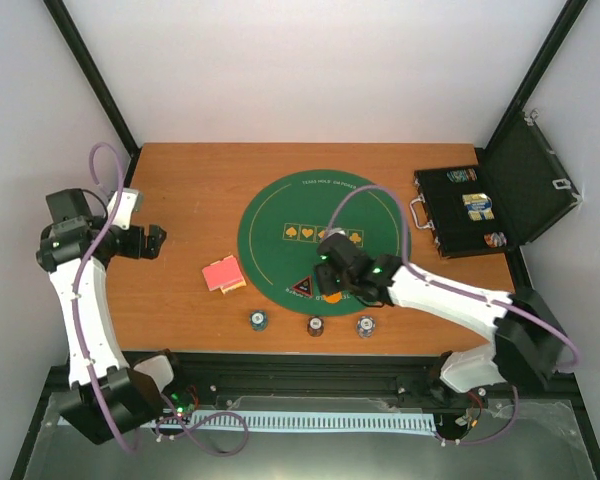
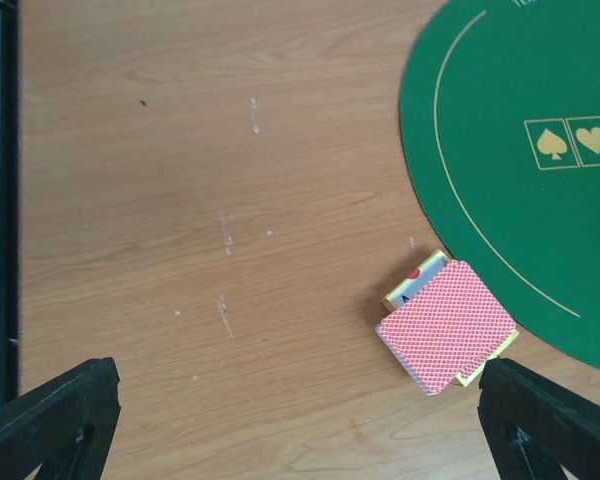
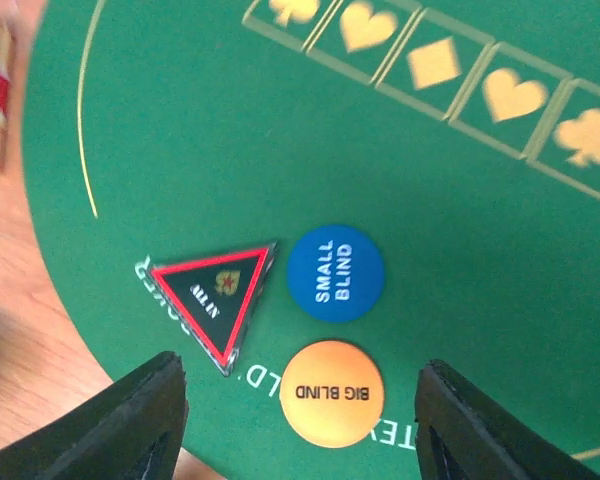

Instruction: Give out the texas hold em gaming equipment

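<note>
Wooden surface, walled on three sides by pale panels, black frame posts at the corners.

1. Left gripper: far left, above bare wood, well apart from every item. Jaws spread fully wide, nothing between them. The wrist view shows wood between the two dark fingertips, and the card stack by the right one.

2. Cards: one loose stack, pink-red backs up, slightly fanned, with yellow-edged cards showing beneath. Lies on the wood at the mat's left rim. The wrist view shows one corner at the green edge.

3. Chips: three small striped stacks in a row on the wood, near the front edge, just below the mat, each apart from the next.

4. Mat: round green felt at centre, with a row of gold suit boxes across its middle.

5. Triangle: black with a red border, flat on the mat's near rim, one corner just beside the blue button.

6. Blue button: round, marked SMALL BLIND, on the mat just right of the triangle.

7. Orange button: round, marked BIG BLIND, just nearer than the blue one.

8. Right gripper: low over the mat's near rim. Jaws partly parted, one finger on each side of the orange button, with a gap on both sides and nothing held.

9. Case: black, at far right, lid raised, small items inside.
</note>
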